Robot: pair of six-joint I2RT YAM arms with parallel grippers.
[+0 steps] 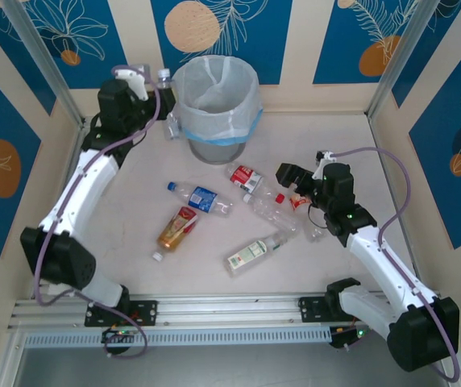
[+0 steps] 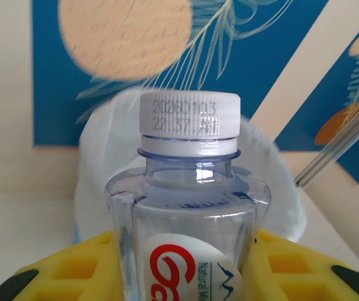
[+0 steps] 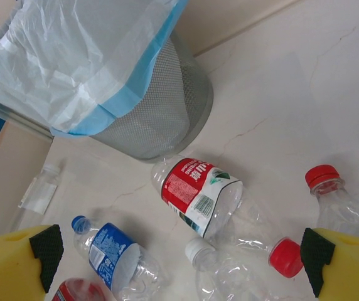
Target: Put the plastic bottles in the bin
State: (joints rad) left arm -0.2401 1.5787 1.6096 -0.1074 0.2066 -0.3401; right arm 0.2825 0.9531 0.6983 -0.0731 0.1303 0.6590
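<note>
My left gripper (image 2: pixel 186 273) is shut on a clear plastic bottle (image 2: pixel 192 207) with a white cap and a red-lettered label, pinched below the shoulder by the yellow fingers (image 2: pixel 73 269). It holds the bottle (image 1: pixel 164 78) upright just left of the bin (image 1: pixel 214 101), whose white bag (image 2: pixel 98 169) shows behind the cap. My right gripper (image 1: pixel 293 187) hangs open over several bottles lying on the table, nothing between its jaws (image 3: pixel 181 260). Below it lie a red-labelled bottle (image 3: pixel 198 191), a blue-labelled one (image 3: pixel 107 251) and a crumpled white-capped one (image 3: pixel 230 279). The bin (image 3: pixel 154 119) stands beyond them.
Gold-red (image 1: pixel 178 228) and green-white (image 1: pixel 253 254) bottles lie nearer the front. A red-capped bottle (image 3: pixel 330 194) sits by my right finger. Another clear bottle (image 3: pixel 38 191) shows left of the bin near the wall. Walls close the table (image 1: pixel 134 201) at the back and on both sides.
</note>
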